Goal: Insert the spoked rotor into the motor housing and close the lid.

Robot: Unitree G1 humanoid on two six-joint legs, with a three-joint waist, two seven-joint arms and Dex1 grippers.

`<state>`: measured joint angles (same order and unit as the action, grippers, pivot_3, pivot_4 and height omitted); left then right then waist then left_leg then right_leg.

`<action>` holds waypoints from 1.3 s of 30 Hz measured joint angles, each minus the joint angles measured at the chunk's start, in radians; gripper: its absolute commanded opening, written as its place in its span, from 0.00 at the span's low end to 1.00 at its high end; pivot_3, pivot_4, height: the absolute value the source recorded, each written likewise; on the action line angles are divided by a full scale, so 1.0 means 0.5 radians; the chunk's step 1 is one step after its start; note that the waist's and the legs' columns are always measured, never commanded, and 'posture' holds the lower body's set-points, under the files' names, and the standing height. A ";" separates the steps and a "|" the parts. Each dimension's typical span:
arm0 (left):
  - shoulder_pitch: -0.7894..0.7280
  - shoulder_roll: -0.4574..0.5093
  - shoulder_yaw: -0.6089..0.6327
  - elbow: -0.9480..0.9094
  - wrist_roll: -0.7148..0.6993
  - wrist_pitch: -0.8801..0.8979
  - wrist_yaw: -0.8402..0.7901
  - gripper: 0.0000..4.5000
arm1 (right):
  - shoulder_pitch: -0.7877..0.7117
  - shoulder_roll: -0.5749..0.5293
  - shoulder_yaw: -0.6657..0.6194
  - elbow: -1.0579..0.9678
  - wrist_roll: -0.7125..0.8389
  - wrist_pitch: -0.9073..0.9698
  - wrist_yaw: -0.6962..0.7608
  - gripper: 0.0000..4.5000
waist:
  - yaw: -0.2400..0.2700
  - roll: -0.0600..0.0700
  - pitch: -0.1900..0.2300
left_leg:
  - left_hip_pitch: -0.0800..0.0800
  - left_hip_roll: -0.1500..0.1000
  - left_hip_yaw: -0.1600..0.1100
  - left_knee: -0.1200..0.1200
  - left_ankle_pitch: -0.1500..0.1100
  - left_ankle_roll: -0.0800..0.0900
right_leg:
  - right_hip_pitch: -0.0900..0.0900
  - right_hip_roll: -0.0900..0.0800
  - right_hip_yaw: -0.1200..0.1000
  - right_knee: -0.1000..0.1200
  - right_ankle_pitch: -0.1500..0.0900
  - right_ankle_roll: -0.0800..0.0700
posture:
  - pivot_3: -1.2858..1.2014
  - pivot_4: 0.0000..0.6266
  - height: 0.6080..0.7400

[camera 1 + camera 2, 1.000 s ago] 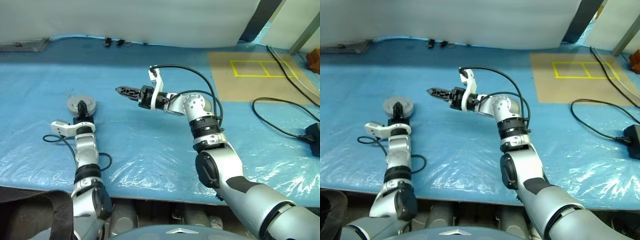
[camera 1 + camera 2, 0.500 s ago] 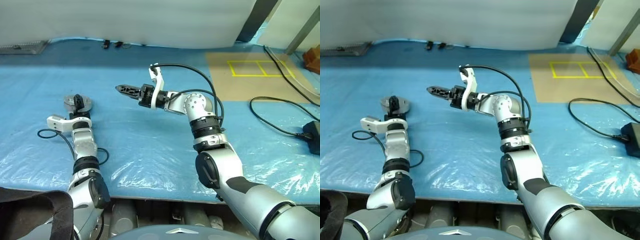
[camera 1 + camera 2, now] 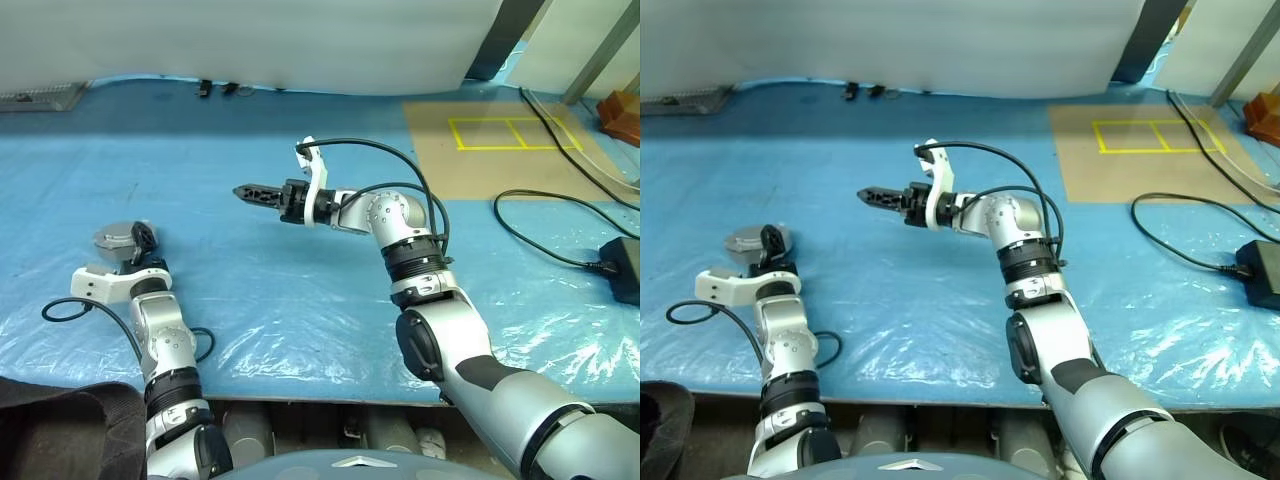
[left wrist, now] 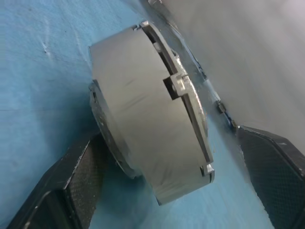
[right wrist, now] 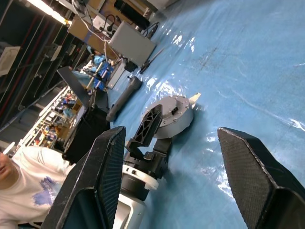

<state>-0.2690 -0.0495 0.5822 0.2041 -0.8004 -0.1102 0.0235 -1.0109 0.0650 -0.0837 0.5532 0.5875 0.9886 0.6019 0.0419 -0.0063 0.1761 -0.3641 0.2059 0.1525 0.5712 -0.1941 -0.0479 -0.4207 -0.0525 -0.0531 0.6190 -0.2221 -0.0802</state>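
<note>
A thick round grey disc lies on the blue sheet at the near left, its top light grey with a raised hub and screws in the middle. It is the motor housing; the spoked rotor is hidden. My left gripper is level beside the disc's right edge and open. In the left wrist view its fingers stand wide either side of the disc, which also shows in the right wrist view. My right gripper hovers over the middle of the table pointing left, open and empty.
A brown board with yellow tape lies at the back right. Black cables and a black adapter lie on the right. Small dark items sit at the far edge. A person in a white shirt is beyond the table's left.
My left gripper has opened and drawn back toward me. The camera has shifted. The right arm has stayed put.
</note>
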 measured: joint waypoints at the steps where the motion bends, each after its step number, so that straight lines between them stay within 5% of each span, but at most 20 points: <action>1: 0.013 0.003 -0.013 -0.032 0.018 0.034 0.044 0.99 | 0.000 -0.003 0.012 -0.001 0.000 0.002 0.009 0.71 | 0.000 0.000 0.000 | 0.000 0.000 0.000 0.000 0.000 0.000 | 0.000 0.000 0.000 0.000 0.000 0.000 | 0.52 0.24 1.00; 8: -0.002 0.033 -0.034 -0.105 0.050 0.172 0.241 0.99 | 0.001 -0.016 0.070 -0.004 -0.029 0.014 0.031 0.71 | 0.004 0.000 0.000 | 0.003 0.000 -0.001 0.000 0.000 0.000 | 0.000 0.000 0.000 0.000 0.000 0.000 | 0.52 0.24 1.00; 27: -0.224 -0.012 0.183 0.053 -0.308 0.140 0.104 0.99 | 0.053 -0.020 0.117 -0.053 -0.048 0.013 0.051 0.71 | 0.042 0.000 0.000 | 0.002 -0.001 -0.002 0.002 0.000 0.000 | 0.000 0.000 -0.001 0.001 0.000 0.000 | 0.52 0.24 1.00; 34: -0.250 -0.027 0.253 0.108 -0.445 0.130 0.085 0.56 | 0.055 -0.021 0.116 -0.054 -0.072 0.012 0.051 0.71 | 0.054 -0.001 0.000 | 0.000 0.000 -0.002 0.001 0.000 0.000 | 0.000 0.000 -0.001 -0.001 0.000 0.001 | 0.52 0.24 1.00; 39: -0.273 -0.030 0.252 0.119 -0.447 0.126 0.094 0.53 | 0.055 -0.014 0.116 -0.054 -0.073 0.011 0.051 0.71 | 0.055 -0.001 0.001 | 0.000 -0.001 -0.002 0.001 0.000 0.000 | 0.000 0.000 -0.002 -0.001 0.000 0.001 | 0.52 0.24 1.00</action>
<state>-0.4053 -0.0644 0.7083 0.2636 -1.0238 -0.0472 0.0703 -0.9835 0.0579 -0.0255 0.5261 0.5512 0.9943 0.6272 0.0696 -0.0069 0.1764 -0.3641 0.2056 0.1512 0.5718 -0.1939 -0.0479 -0.4208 -0.0528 -0.0540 0.6184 -0.2219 -0.0798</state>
